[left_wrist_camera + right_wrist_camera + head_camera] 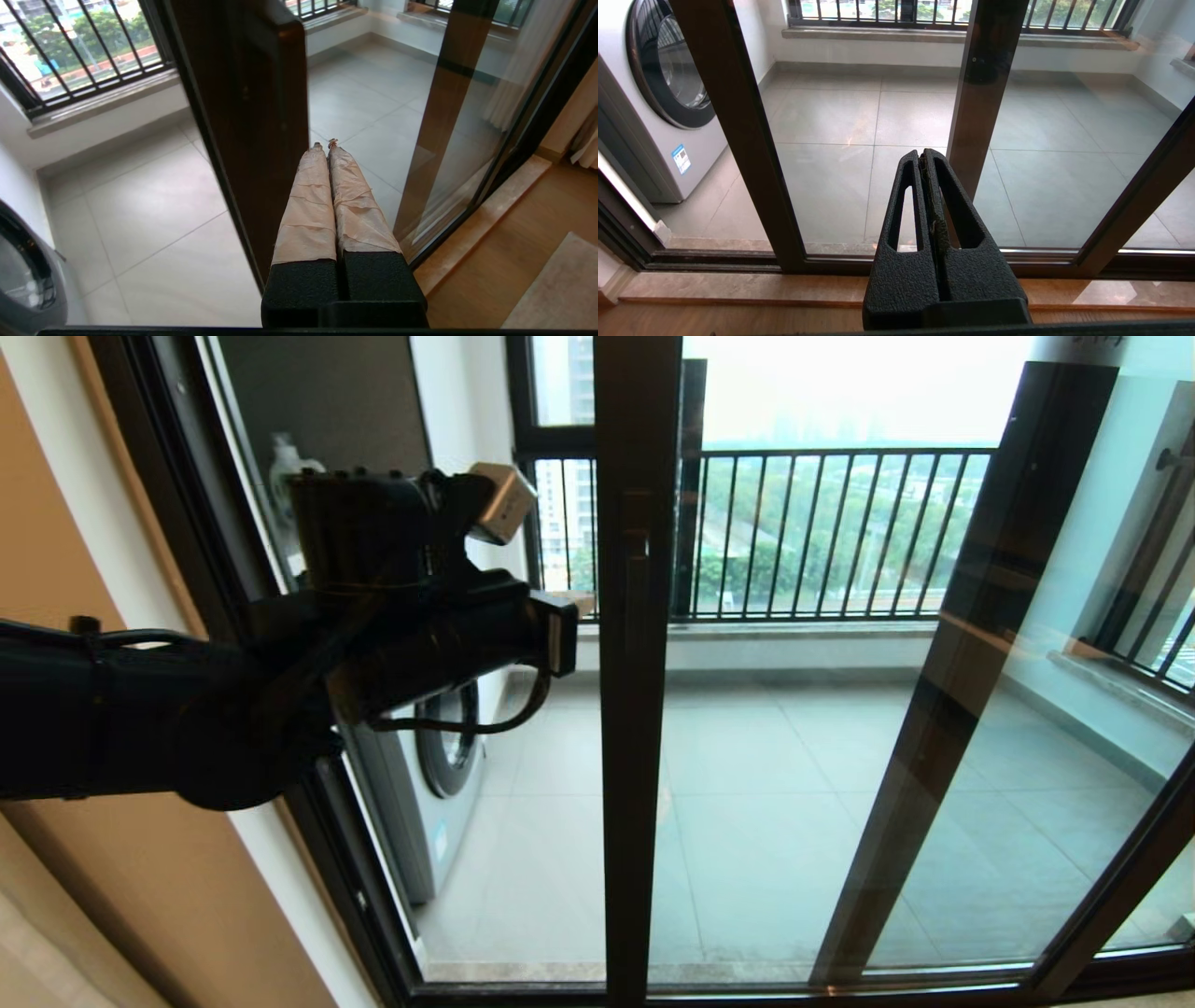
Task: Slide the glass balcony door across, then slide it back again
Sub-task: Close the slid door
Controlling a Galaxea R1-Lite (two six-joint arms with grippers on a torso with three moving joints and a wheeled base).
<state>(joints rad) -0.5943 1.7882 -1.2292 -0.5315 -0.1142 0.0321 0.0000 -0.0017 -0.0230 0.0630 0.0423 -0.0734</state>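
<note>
The glass balcony door is a clear pane in a dark brown frame. Its upright stands mid-view with the bar handle on it, and an open gap lies to its left. My left arm reaches in from the left at handle height and ends just short of the upright. In the left wrist view my left gripper is shut on nothing. Its taped fingers lie alongside the upright, over the glass side; I cannot tell if they touch it. My right gripper is shut and empty, parked low before the door's bottom rail.
A second dark-framed pane without a handle shows behind the glass to the right. A washing machine stands on the balcony at the left. Black railing bars close the far side. A rug lies on the wooden floor indoors.
</note>
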